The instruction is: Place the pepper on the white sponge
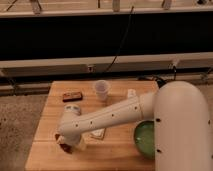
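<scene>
The pepper (63,146) is a small dark red shape near the front left of the wooden table (50,115). It shows only partly, beneath the gripper. My gripper (69,142) is at the end of the white arm (112,116), right over the pepper and low to the table. The white sponge (98,133) lies just to the right of the gripper, partly hidden by the arm.
A translucent white cup (102,90) stands at the back middle. A flat brown-red bar (72,96) lies at the back left. A white bottle (131,93) lies at the back right. A green bowl (145,140) sits at the front right beside the arm's bulky base.
</scene>
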Action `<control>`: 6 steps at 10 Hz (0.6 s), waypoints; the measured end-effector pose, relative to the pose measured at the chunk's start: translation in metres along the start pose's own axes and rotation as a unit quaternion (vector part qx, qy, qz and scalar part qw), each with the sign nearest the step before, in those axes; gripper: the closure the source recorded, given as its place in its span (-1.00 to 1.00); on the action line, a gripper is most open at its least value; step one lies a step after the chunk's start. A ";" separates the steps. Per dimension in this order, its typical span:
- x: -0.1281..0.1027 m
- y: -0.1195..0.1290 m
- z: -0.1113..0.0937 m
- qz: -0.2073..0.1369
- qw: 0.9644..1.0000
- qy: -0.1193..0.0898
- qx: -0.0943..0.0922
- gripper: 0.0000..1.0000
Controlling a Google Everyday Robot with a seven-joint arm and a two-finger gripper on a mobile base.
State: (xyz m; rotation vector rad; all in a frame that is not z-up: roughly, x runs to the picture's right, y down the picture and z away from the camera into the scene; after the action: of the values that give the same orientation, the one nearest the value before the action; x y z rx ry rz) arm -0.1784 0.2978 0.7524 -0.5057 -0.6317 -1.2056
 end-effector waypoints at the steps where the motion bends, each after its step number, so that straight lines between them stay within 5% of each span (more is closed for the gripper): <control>1: 0.000 0.000 0.000 0.000 1.000 0.000 0.000 -0.58; 5: -0.004 -0.004 0.001 -0.001 1.000 -0.002 0.000 -0.58; 6: -0.005 -0.004 0.002 0.001 1.000 -0.002 0.000 -0.45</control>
State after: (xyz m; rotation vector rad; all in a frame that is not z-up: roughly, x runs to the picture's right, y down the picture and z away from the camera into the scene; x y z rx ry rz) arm -0.1837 0.3009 0.7504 -0.5089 -0.6353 -1.2026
